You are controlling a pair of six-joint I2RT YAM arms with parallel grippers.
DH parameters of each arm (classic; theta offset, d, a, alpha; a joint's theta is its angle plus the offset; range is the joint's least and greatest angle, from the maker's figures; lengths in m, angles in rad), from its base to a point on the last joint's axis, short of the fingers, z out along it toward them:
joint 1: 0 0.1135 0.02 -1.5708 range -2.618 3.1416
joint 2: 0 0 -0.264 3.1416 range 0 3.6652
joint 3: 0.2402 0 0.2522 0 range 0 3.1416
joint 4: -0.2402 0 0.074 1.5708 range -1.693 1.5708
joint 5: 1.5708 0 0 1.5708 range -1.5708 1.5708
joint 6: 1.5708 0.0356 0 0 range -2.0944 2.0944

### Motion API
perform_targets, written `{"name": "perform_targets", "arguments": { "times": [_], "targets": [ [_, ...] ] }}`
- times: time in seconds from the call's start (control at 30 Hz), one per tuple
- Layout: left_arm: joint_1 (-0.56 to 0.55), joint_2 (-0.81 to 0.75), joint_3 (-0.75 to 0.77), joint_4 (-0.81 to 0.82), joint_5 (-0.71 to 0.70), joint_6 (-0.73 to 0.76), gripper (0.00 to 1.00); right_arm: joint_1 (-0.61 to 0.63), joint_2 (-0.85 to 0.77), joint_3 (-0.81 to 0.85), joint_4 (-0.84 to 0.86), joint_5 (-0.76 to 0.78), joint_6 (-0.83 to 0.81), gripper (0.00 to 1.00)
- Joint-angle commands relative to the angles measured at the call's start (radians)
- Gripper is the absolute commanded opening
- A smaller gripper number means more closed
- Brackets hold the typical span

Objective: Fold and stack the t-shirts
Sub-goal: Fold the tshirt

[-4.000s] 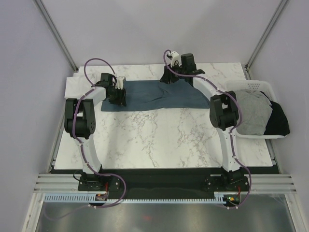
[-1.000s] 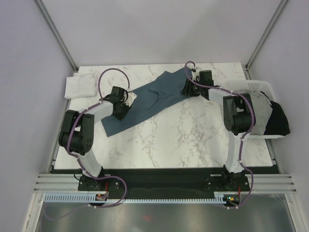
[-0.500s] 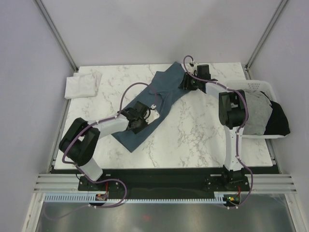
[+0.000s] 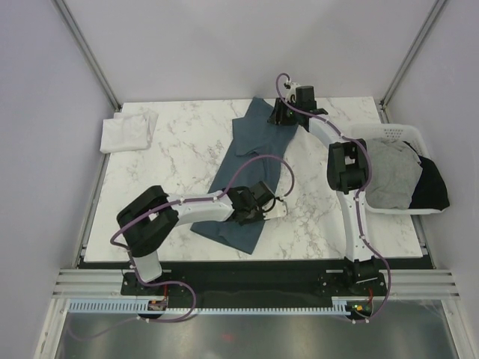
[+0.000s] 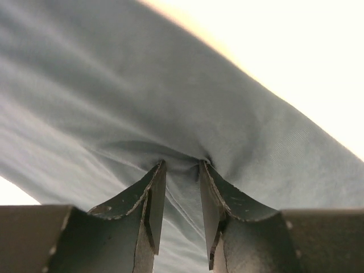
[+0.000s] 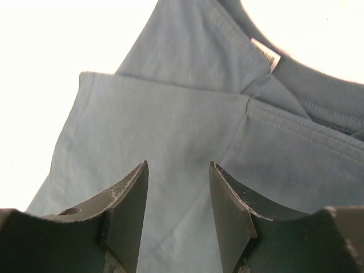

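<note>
Where visible, four t-shirts (image 4: 251, 140), one basket (image 4: 397, 132)

The marble bench (image 4: 314, 217) carries a slate-blue t-shirt (image 4: 251, 136) running from 6 to 12 o'clock, a white t-shirt (image 4: 129, 131) at 10 o'clock and a basket (image 4: 389, 133) at 3 o'clock.

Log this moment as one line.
left pincer: shut on dark slate-blue cloth t-shirt | right pincer: open over its collar end

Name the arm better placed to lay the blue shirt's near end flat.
Left, probably: the left hand pinches the slate-blue t-shirt at that end; the right hand hovers at the far end, jaws apart.
</note>
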Motion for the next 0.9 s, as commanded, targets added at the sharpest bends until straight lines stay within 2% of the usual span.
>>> {"name": "perform_targets", "arguments": {
  "times": [0.0,0.37,0.6,0.87],
  "targets": [
    [-0.076,0.136,-0.019,-0.126,0.15,-0.018,0.39,0.016,0.026,0.082,-0.026,0.015,-0.017,0.55],
    [-0.138,0.235,0.182,-0.19,0.21,-0.043,0.39,0.033,0.068,0.121,-0.026,0.001,0.0,0.57],
    [-0.161,0.262,0.228,-0.233,0.254,-0.083,0.39,0.053,0.104,0.161,-0.026,0.009,-0.005,0.59],
    [-0.162,0.27,0.289,-0.256,0.244,-0.078,0.39,0.103,0.169,0.233,-0.014,-0.006,0.003,0.63]
  ]
}}
